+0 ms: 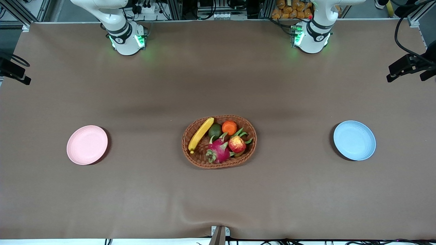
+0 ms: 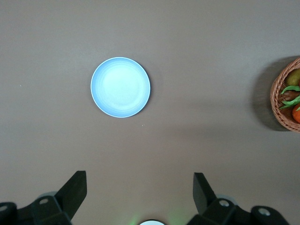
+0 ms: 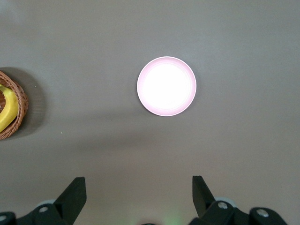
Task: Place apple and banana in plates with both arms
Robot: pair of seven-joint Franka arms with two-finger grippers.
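The apple (image 1: 236,144) and the banana (image 1: 201,134) lie in an oval wicker basket (image 1: 218,165) at the table's middle. The pale pink plate (image 1: 87,145) sits empty toward the right arm's end. The light blue plate (image 1: 354,140) sits empty toward the left arm's end. Both grippers are at the front view's side edges, raised high. My left gripper (image 2: 139,180) is open and empty, looking down on the blue plate (image 2: 120,87). My right gripper (image 3: 138,183) is open and empty, looking down on the pink plate (image 3: 166,86); the banana's end (image 3: 8,111) shows at that view's edge.
The basket also holds an orange (image 1: 229,127), a dark green avocado (image 1: 215,130) and a pink dragon fruit (image 1: 218,151) that lies against the apple. My black grippers hang over the table's ends. Brown cloth covers the table.
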